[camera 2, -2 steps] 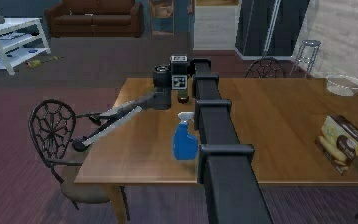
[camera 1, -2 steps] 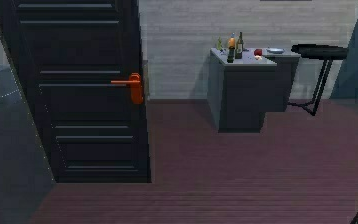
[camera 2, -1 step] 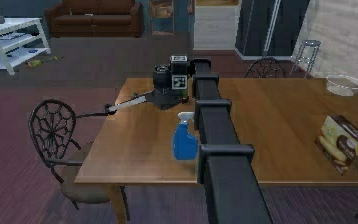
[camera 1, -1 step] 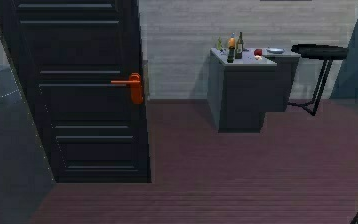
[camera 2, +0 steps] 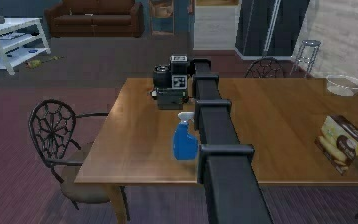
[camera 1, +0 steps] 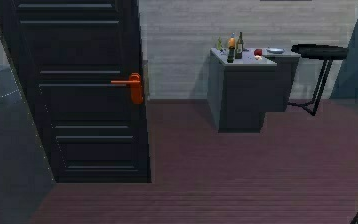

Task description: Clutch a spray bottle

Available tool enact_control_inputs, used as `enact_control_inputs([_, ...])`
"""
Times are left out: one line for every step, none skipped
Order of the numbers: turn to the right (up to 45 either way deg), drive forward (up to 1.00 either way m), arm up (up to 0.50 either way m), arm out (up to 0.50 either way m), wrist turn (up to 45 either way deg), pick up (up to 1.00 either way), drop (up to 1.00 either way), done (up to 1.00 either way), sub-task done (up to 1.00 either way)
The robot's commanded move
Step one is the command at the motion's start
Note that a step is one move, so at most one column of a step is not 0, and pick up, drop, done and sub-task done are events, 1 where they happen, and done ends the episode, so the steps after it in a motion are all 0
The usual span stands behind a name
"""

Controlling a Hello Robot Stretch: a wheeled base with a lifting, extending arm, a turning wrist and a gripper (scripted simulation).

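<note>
Dark plank flooring out front, with a dark door (camera 1: 77, 90) and its orange handle (camera 1: 134, 88) on the left, a grey counter (camera 1: 242, 95) carrying a few bottles (camera 1: 231, 46) mid-right, black stool (camera 1: 317, 50) past that. Off to the arm side: white shelf unit (camera 2: 9, 40) far left, brown sofa (camera 2: 92, 18) behind, web-backed chair (camera 2: 55, 135) tucked at the near-left corner of a wooden table (camera 2: 137, 130). Then the gripper (camera 2: 169, 97), a dark lump over the tabletop at the far end of the arm (camera 2: 222, 150). Blue spray bottle (camera 2: 185, 140) upright on the table, just beside the bar's left flank and seemingly nearer the robot than the gripper, though hard to judge depth from this angle. For a clean grab: draw the arm back to bring the fingers level with the bottle's body, aim below the trigger head, and go slow to avoid tipping it with the bar. Pale bowl (camera 2: 339, 86) and a printed box (camera 2: 342, 145) over on the right, well clear. Murky bits: no telling how the fingers stand or whether holding anything; bottle touching the bar or just apart, can't say; counter bottles too small to identify.
</note>
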Motion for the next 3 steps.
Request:
enact_control_inputs([0.0,0.0,-0.3,0.0,0.0,0.0,0.0,0.0,0.0])
enact_control_inputs([0.0,0.0,0.0,0.0,0.0,1.0,0.0,0.0,0.0])
enact_control_inputs([0.0,0.0,0.1,0.0,0.0,0.0,0.0,0.0,0.0])
